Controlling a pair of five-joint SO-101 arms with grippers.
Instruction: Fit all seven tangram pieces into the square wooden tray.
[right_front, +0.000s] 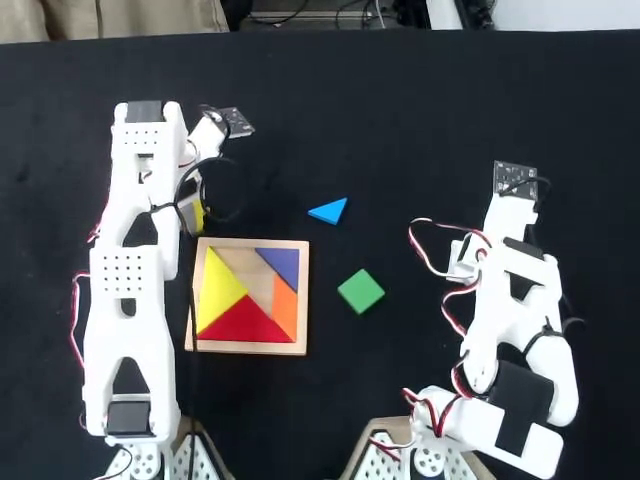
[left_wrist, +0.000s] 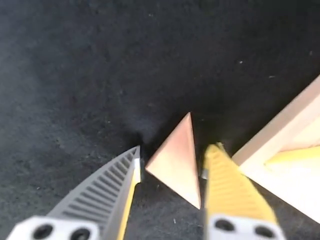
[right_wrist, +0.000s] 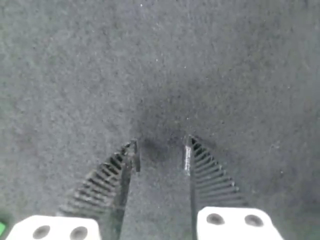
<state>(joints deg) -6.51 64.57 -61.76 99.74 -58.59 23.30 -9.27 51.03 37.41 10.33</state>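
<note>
Status: we count four of seven pieces in the tray (right_front: 250, 346): yellow triangle (right_front: 218, 292) on the left, red triangle (right_front: 245, 322) along the near side, purple piece (right_front: 281, 264) in the far right corner, orange piece (right_front: 286, 306) on the right. Bare wood shows in the middle and along the far side, so we judge that's where the rest goes.

Three left:
- pale pink triangle (left_wrist: 175, 165): between the fingers of the closing left claw (right_front: 197, 215), not yet gripped, one finger on each side, just off the tray's far left corner. It's still resting on the cloth.
- blue triangle (right_front: 330, 210): loose on the cloth, beyond the tray and to its right.
- green square (right_front: 361, 291): loose, right of the tray, near it but not touching.

Right claw (right_wrist: 161, 145): fingers spread, nothing between them, over bare cloth on the right side, well apart from the tray. We read the green sliver at the edge of its wrist view as the square.

Our estimate: a bit past halfway. The pink triangle looks like the next one in.

Surface: black cloth (right_front: 420, 110) over the whole table, matte, flat, no wrinkles around the pieces. Room: beige fabric (right_front: 110, 15) beyond the far left edge, cables (right_front: 330, 12) far centre, pale wall far right.
</note>
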